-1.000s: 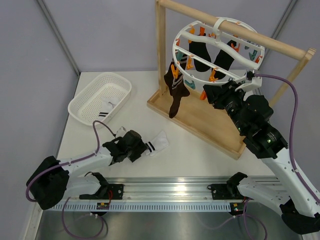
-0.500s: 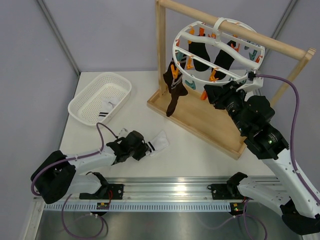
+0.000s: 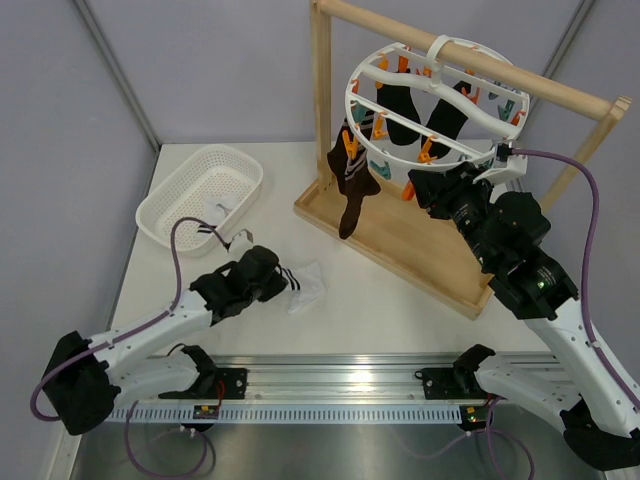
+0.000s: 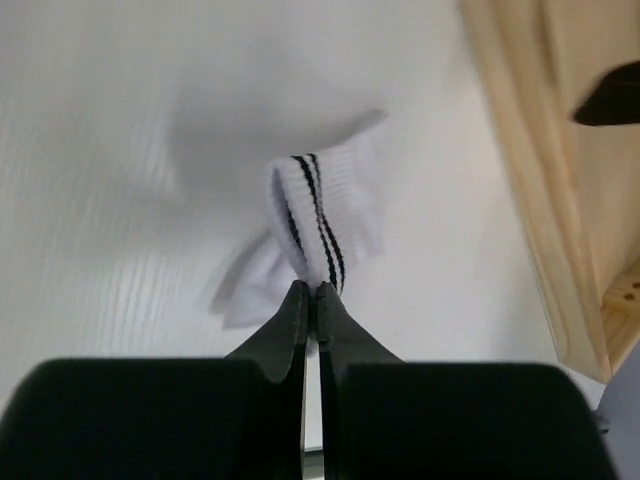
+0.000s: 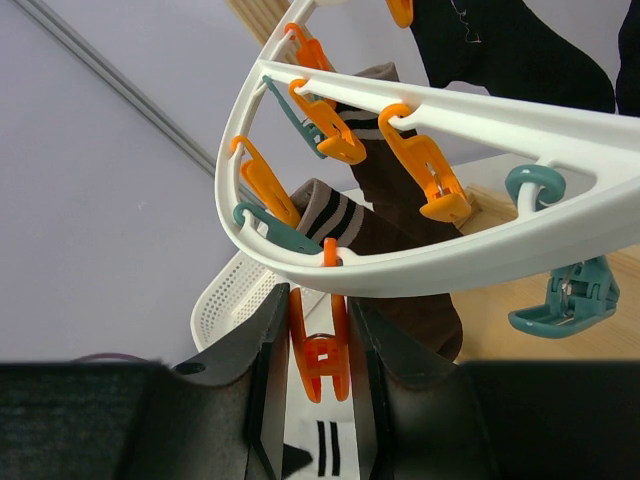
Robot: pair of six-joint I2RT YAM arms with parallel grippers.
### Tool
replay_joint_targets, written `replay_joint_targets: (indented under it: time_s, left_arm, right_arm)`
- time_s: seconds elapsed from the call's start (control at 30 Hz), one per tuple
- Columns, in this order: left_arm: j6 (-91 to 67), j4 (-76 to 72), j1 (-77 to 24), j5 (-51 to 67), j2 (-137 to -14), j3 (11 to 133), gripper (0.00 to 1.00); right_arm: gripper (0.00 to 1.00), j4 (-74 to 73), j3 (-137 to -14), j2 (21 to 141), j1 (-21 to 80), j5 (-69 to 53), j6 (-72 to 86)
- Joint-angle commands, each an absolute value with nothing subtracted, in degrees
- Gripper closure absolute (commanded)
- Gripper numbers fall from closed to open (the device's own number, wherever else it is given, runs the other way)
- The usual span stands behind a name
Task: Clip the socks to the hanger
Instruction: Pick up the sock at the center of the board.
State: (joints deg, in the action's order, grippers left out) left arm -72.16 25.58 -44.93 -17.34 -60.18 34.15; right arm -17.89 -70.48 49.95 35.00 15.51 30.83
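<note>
A white sock with black stripes (image 3: 306,286) (image 4: 322,212) is being lifted off the table, its cuff pinched in my left gripper (image 3: 279,283) (image 4: 312,291), which is shut on it. The hanger (image 3: 353,104) (image 5: 470,255), a white ring with orange and teal clips, hangs from the wooden bar with several dark socks (image 3: 350,197) clipped to it. At the ring's near side my right gripper (image 3: 416,190) (image 5: 318,300) is shut on a dangling orange clip (image 5: 320,358), one finger on each side of it.
A white mesh basket (image 3: 165,212) at the back left holds another striped sock (image 3: 213,224). The wooden frame stand (image 3: 400,252) with its base board fills the right half of the table. A teal clip (image 5: 565,300) hangs to the right of my right gripper.
My left gripper has shut on the striped sock's cuff and begun to lift it. The right arm has not moved.
</note>
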Motion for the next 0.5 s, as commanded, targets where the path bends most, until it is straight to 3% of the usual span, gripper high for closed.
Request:
replay_joint_targets:
  time_s: [0.0,0.1,0.27,0.47]
  left_arm:
    - [-51.93,25.15,-45.18,-24.17,-56.43,42.17,1.0]
    - [-35.9,22.77,-45.18,-19.01,-57.3,50.16,1.0]
    - [-14.63,23.82,-45.26,5.94,-62.48,65.18,1.0]
    - [-1.35,31.26,-45.35,23.71,-69.69,78.56,1.0]
  right_arm:
    - [1.0,-18.63,-71.63,50.36,34.8,14.42,30.06]
    - [1.0,-18.72,-72.51,50.97,34.8,13.71,29.88]
    - [1.0,-18.72,-74.87,52.38,34.89,12.31,29.44]
    - [1.0,-19.16,-77.16,54.31,34.89,10.28,29.0]
